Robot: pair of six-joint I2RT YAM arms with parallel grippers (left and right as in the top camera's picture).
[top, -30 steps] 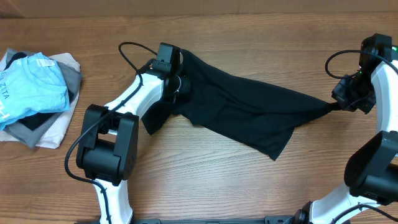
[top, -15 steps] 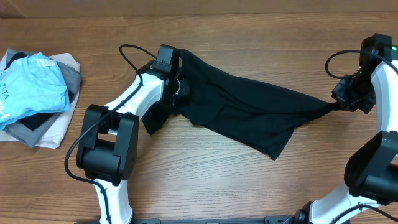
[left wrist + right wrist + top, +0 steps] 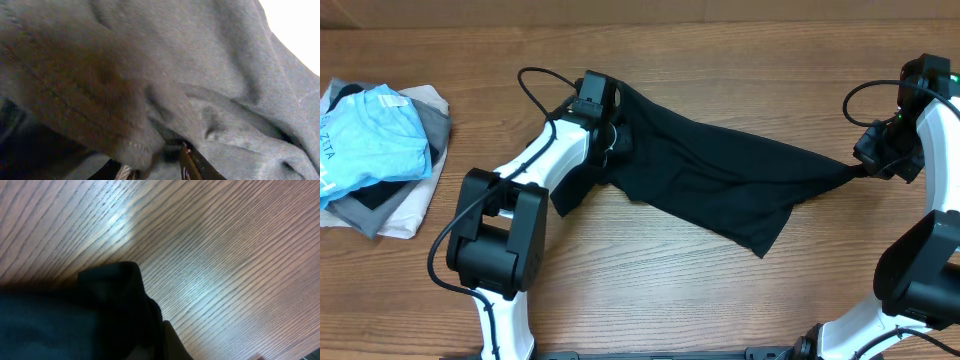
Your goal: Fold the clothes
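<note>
A black garment lies stretched across the wooden table between my two arms. My left gripper is at its upper left end, part open on the cloth; the left wrist view is filled with the grey-looking fabric bunched over the fingers. My right gripper is shut on the garment's pulled-out right corner, and the right wrist view shows the black cloth in the fingers well above the table. A lower flap hangs toward the front.
A pile of clothes with a light blue shirt on top lies at the left edge of the table. Bare wood lies in front of the garment. A black cable loops by the left arm.
The left arm has shifted slightly to the right, with its gripper still on the cloth. The garment and the right arm look unchanged.
</note>
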